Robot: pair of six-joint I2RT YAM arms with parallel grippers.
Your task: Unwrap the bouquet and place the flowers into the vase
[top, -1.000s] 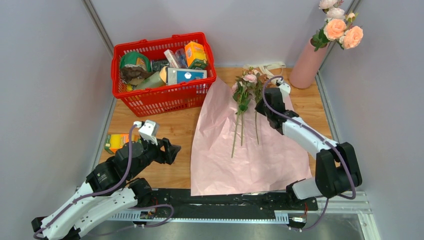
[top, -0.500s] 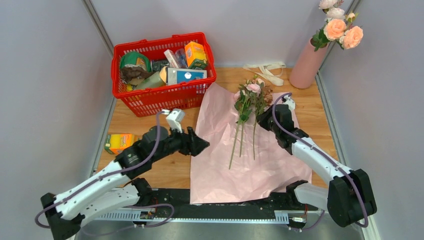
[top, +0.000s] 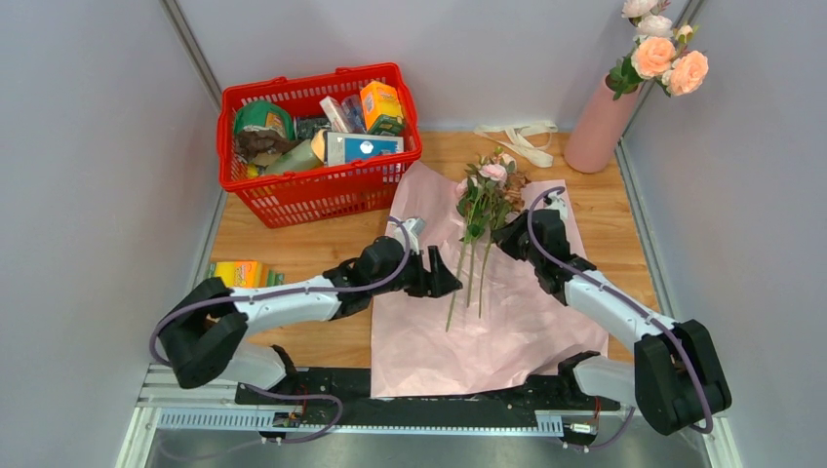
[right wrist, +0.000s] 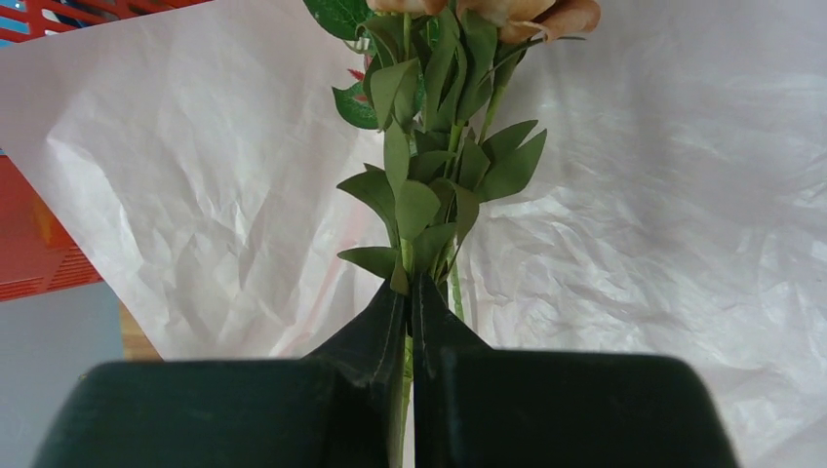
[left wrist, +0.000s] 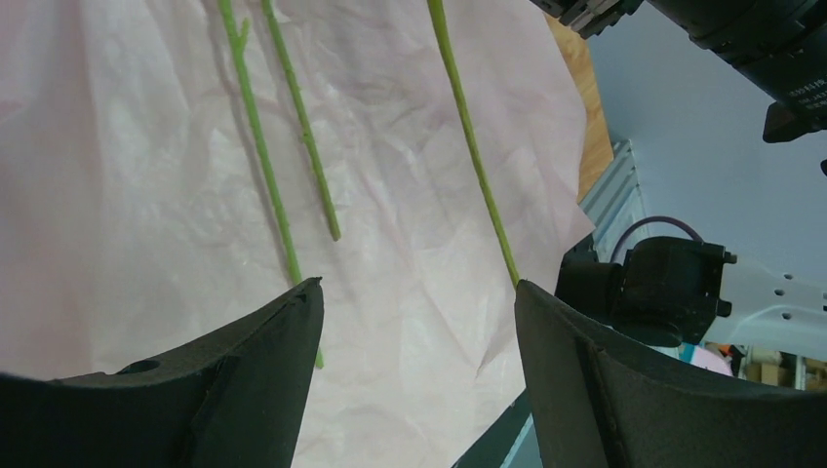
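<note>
- The flowers (top: 485, 195) are held over an opened sheet of pink paper (top: 507, 331) in the middle of the worktop (top: 288, 249). Their heads point toward the back wall and three green stems (left wrist: 468, 136) trail toward the arms.
- The right hand (right wrist: 410, 292) has its fingers pressed together on the flowers, pinching the stems just below the cluster of leaves. From above it sits on the right side of the bunch.
- The left hand (left wrist: 417, 292) is spread wide and holds nothing. It hangs low over the paper, and the stem ends reach the gap between its two fingers.
- The vase (top: 597, 132) stands upright in the far right corner, well apart from the bunch. It has peach and pale roses (top: 668, 58) in it.
- A cream ribbon (top: 522, 136) lies loose on the wood beyond the paper, between the flower heads and the vase.
- A red basket (top: 312, 200) packed with groceries sits at the back left, its front corner just beside the paper's top edge.
- A yellow-orange box (top: 234, 273) lies near the worktop's left edge, close to the left arm.
</note>
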